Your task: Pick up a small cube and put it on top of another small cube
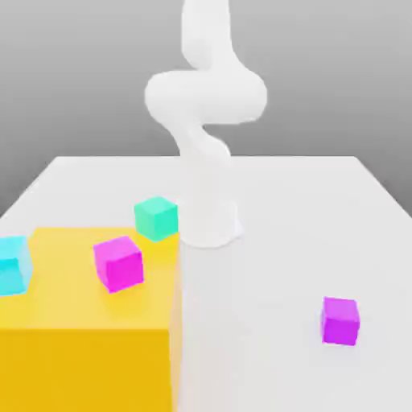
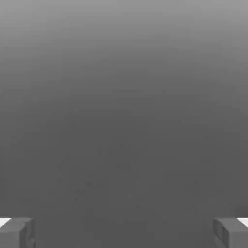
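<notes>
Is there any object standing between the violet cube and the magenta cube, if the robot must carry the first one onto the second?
No other cube stands between the violet cube and the magenta cube. But the raised edge of the yellow block does, so the carry should probably go up and over it.

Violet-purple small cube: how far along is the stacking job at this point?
Nothing looks done: the violet-purple small cube sits by itself on the pale grey table, with no cube stacked on another. Nothing is in hand, as the gripper stands open and empty. Left to do: grasp, lift and place it on another small cube.
</notes>
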